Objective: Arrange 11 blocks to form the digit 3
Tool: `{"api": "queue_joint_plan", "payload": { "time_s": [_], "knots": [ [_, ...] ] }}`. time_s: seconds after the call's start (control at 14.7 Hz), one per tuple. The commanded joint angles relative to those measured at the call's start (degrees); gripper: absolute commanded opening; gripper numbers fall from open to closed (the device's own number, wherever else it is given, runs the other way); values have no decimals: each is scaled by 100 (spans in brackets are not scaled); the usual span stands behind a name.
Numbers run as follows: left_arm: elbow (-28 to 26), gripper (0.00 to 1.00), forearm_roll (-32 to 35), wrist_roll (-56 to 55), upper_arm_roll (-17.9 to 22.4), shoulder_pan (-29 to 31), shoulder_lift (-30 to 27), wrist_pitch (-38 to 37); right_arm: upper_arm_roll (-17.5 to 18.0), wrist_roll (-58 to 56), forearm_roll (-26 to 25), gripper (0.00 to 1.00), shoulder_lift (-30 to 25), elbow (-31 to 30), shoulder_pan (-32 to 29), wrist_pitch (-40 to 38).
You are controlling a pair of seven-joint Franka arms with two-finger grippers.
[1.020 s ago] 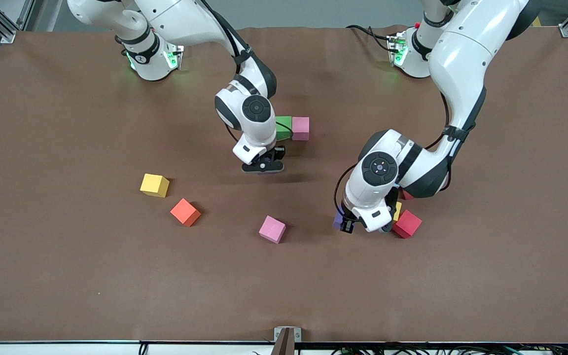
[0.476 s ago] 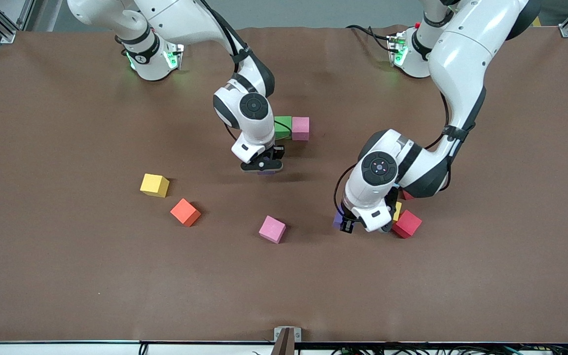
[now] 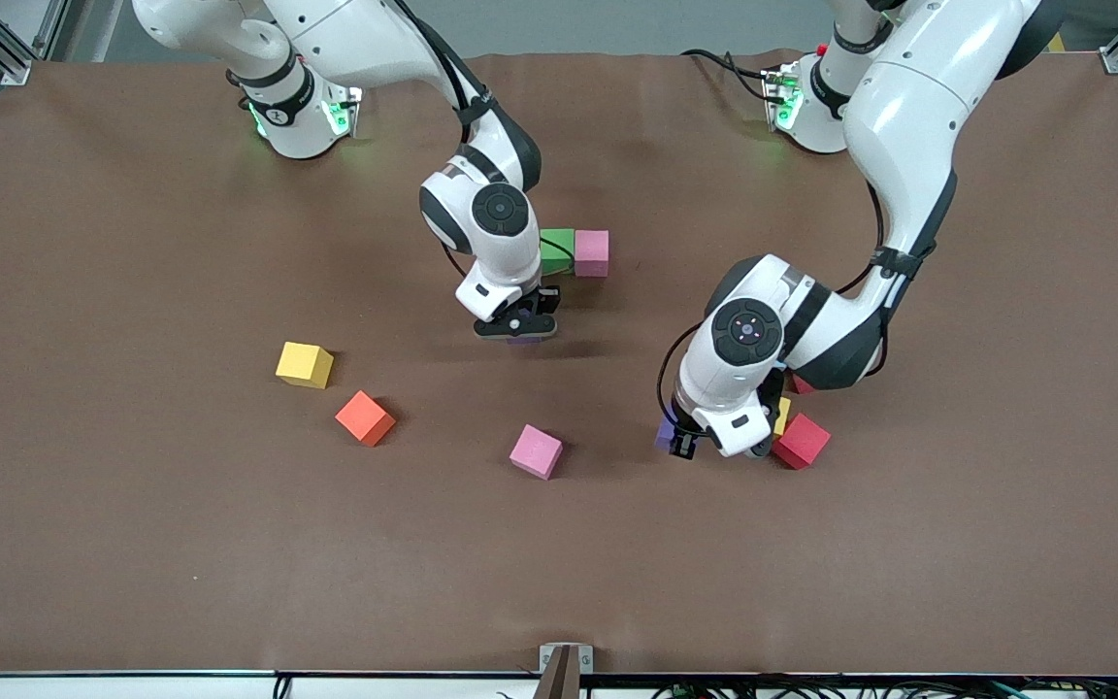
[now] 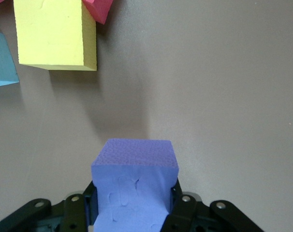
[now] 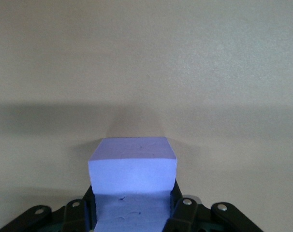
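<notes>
both arms are down among the blocks, each clamped on a purple cube. the right gripper (image 3: pixel 518 328) sits low over the middle of the table, just nearer the camera than the green block (image 3: pixel 556 249) and the pink block (image 3: pixel 592 252), which touch side by side; its purple block (image 5: pixel 132 166) shows from the front only as a sliver under the fingers. the left gripper (image 3: pixel 714 439) pinches the other purple block (image 4: pixel 135 181), mostly covered by the wrist. beside it a yellow block (image 4: pixel 55 33), a red block (image 3: pixel 801 441) and a blue block (image 4: pixel 1 62) are partly hidden or cut off. a second yellow block (image 3: pixel 304 365), an orange block (image 3: pixel 365 417) and another pink block (image 3: pixel 536 451) lie scattered toward the right arm's end.
</notes>
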Motion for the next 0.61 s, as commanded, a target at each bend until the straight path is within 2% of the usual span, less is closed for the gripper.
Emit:
{"api": "queue_joint_plan", "payload": {
  "time_s": [0.0, 0.54],
  "knots": [
    [25, 32, -75, -37, -6, 5, -81, -112, -6, 161, -121, 1, 100, 193, -5, -362],
    [-28, 32, -75, -195, -41, 40, -125, -121, -6, 169, -51, 1, 109, 220, -5, -160]
  ]
}}
